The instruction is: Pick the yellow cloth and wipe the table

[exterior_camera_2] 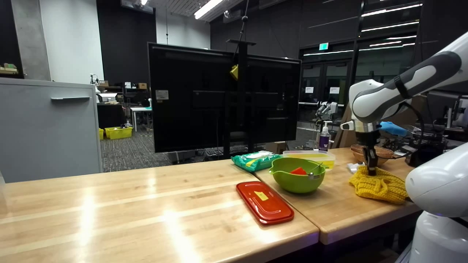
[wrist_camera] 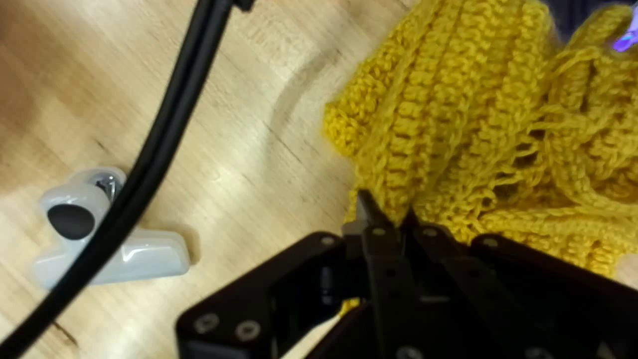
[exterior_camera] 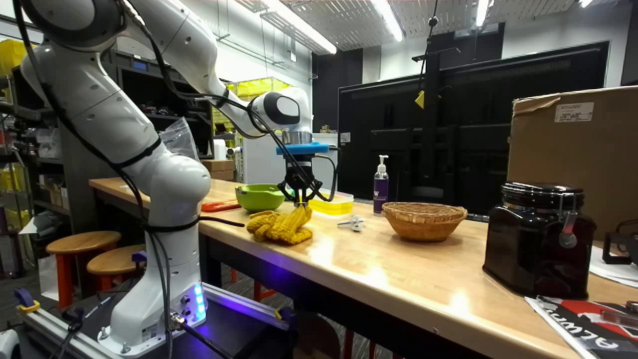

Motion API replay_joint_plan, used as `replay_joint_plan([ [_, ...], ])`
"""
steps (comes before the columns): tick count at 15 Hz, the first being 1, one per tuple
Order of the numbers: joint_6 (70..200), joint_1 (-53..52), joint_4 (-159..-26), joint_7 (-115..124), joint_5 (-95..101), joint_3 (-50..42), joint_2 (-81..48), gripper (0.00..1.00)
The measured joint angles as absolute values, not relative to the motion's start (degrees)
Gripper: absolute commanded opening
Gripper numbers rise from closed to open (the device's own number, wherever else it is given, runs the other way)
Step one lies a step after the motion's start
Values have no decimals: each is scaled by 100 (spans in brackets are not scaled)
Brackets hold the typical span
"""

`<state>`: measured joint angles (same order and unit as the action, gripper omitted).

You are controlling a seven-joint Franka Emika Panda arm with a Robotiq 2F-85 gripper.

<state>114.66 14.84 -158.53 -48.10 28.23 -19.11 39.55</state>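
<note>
The yellow cloth is a knitted, bunched-up piece near the front edge of the light wooden table. In both exterior views my gripper points straight down at it, and its fingertips meet a raised fold. In the wrist view the gripper is shut on the cloth, with yellow knit pinched at the tips. Most of the cloth rests on the tabletop, its folds spreading to one side of the fingers. The gripper's own body hides part of the cloth there.
A white clip lies close by. Around it stand a green bowl, a yellow container, a pump bottle and a wicker basket. A red lid, a wipes pack and a dark jar are farther off.
</note>
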Motion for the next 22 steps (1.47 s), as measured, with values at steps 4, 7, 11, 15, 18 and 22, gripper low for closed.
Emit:
replay_joint_plan([
  [4,11572,1302,-15799,-4934,2712,-1919,3955,42],
  [7,11563,1153,-15665,-5129,2510,-1920,3960,61],
  [11,11422,948,-15395,-5376,2208,-1896,4020,89],
  [15,11220,691,-15078,-5612,1983,-1797,4059,100],
  [18,11101,392,-14882,-5946,1884,-1667,4108,100],
  [22,10966,-59,-14665,-6569,1808,-1488,4164,100],
])
